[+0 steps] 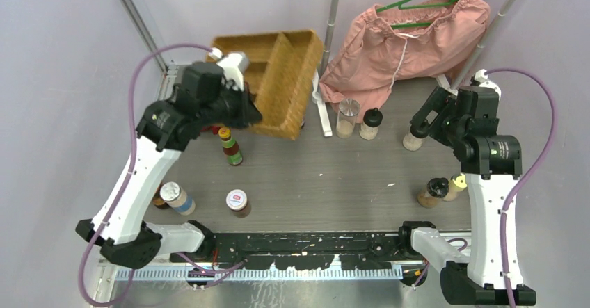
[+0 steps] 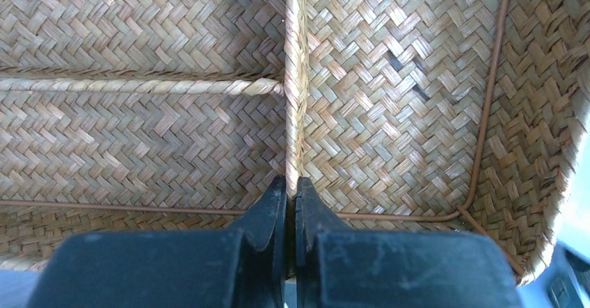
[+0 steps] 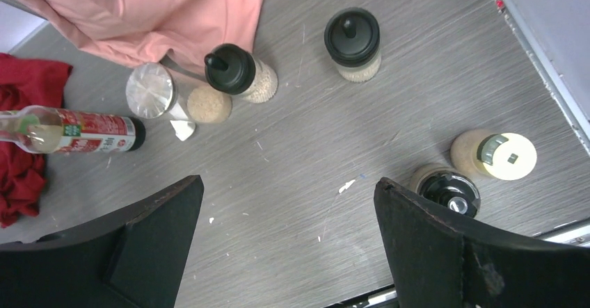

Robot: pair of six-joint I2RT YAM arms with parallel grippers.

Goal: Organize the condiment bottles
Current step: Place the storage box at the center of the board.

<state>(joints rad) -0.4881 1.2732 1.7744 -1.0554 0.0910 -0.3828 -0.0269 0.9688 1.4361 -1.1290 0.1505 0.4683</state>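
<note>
- L side: the left gripper (image 2: 291, 191) is clamped tight on the centre divider of the wicker tray (image 1: 285, 78), right where it meets the rim. The tray is held up over the back left of the table (image 1: 327, 176) and looks tipped rather than flat.
- R side: the right gripper (image 3: 286, 190) hangs over bare tabletop at the far right — jaws spread wide, holding nothing.
- Black-lidded shaker (image 3: 353, 40) stands upright just beside the R gripper, not touching it.
- Silver-lidded jar (image 1: 347, 117) and black-capped shaker (image 1: 371, 124) stand side by side at centre-back, at the hem of a pink garment (image 1: 403, 51) on a green hanger (image 1: 417, 2).
- Yellow-lidded shaker (image 3: 501, 156) and dark-capped bottle (image 3: 445, 191) stand pressed together at the near right, by the R arm.
- Yellow-capped sauce bottle (image 1: 232, 148) stands upright just in front of the tray, close to the L arm.
- White-lidded jar (image 1: 174, 197) and red-and-white-lidded jar (image 1: 237, 201) stand at front left, apart from each other.
- Red-labelled clear bottle (image 3: 76, 133) stands upright next to a red cloth (image 3: 21, 148); it shows in the R wrist view only.
</note>
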